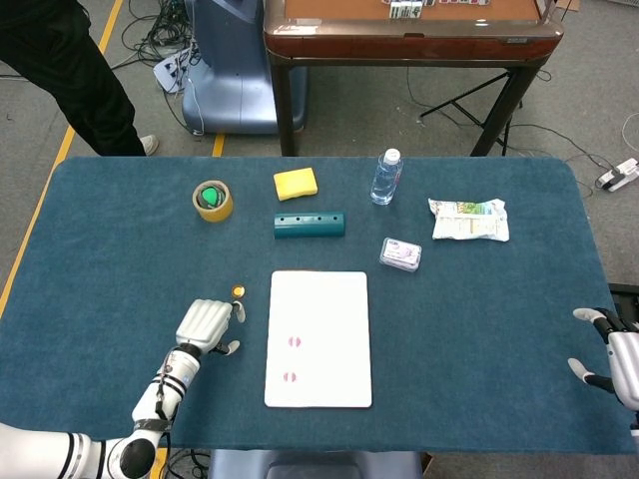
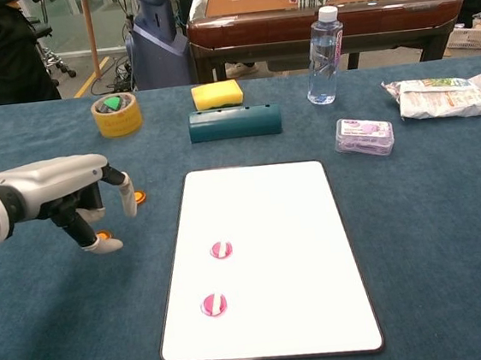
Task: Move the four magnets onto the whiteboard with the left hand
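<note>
Surface: blue cloth-covered table (image 1: 120, 259) is carrying everything, with a brown-topped table (image 1: 409, 25) standing behind it at 12 o'clock
Whiteboard: whiteboard (image 1: 334, 299) (image 2: 292, 217) is lying flat near the front middle of the cloth
Pink magnets: two pink magnets are sitting on the whiteboard's left half, one (image 1: 295, 341) (image 2: 220, 250) at 12 o'clock of the other (image 1: 290, 377) (image 2: 212, 304)
Orange magnets: one orange magnet (image 1: 238, 290) (image 2: 139, 197) is lying on the cloth just off the whiteboard's left edge; a second orange magnet (image 2: 103, 236) is peeking out under the left hand's fingertips, and contact cannot be told
Left hand: left hand (image 1: 206, 324) (image 2: 65, 185) is hovering palm-down at 9 o'clock of the whiteboard, fingers apart and curving downward, gripping nothing
Right hand: right hand (image 1: 611, 351) is showing at the table's right edge, fingers spread, holding nothing
Back row: tape roll (image 1: 213, 201), yellow sponge (image 1: 296, 183), teal block (image 1: 310, 225) and water bottle (image 1: 386, 178) are sitting at 12 o'clock of the whiteboard
</note>
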Motion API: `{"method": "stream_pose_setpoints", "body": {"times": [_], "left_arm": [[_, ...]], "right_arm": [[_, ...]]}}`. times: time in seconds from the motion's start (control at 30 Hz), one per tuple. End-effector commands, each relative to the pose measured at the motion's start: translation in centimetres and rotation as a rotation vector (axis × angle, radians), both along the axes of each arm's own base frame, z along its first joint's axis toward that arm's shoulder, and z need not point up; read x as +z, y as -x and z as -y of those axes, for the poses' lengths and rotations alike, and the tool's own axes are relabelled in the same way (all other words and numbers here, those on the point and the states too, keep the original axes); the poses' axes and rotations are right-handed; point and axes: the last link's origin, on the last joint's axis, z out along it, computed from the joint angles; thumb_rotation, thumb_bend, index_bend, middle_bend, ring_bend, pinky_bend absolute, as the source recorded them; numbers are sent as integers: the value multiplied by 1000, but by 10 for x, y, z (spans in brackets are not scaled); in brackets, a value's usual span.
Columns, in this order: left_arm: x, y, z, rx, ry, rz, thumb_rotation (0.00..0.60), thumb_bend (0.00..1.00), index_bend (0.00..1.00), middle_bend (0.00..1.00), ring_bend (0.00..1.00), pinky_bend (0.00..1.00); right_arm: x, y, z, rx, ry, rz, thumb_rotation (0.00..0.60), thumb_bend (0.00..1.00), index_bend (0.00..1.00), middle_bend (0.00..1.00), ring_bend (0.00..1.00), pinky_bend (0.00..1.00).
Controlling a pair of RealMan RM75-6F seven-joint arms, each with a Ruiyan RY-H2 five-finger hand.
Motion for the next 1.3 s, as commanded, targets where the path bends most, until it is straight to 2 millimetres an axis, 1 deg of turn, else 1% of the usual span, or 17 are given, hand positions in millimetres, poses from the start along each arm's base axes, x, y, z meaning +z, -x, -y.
{"method": "stream_pose_setpoints", "body": {"times": [0.03, 0.4, 0.7, 0.9, 1.03, 1.3], "left_arm": [[-5, 6, 0, 14, 13, -14, 600, 256, 503, 1000, 1000, 1000], [-16, 21, -11, 61, -7, -34, 600, 257, 497, 1000, 1000, 1000], [-16, 32, -18, 75, -23, -63, 600, 257, 495, 1000, 1000, 1000], [-14, 32, -19, 79, -29, -64, 600, 255, 501, 1000, 1000, 1000], [-13, 32, -20, 77, -30, -74, 600, 257, 530, 1000, 1000, 1000], [-11, 34, -21, 88, -31, -80, 600, 258, 544, 1000, 1000, 1000]], "right_arm": [[0, 0, 0, -1, 0, -1, 600, 131, 292, 315, 371, 603], [0, 1, 1, -2, -2, 0, 600, 131, 292, 315, 371, 603], [-2, 1, 2, -4, -11, -4, 600, 131, 292, 315, 371, 603], [-3, 1, 2, -6, -15, -6, 600, 131, 292, 315, 371, 603], [-4, 1, 3, -6, -16, -7, 600, 131, 292, 315, 371, 603], [-4, 1, 3, -6, -17, -7, 600, 131, 292, 315, 371, 603]]}}
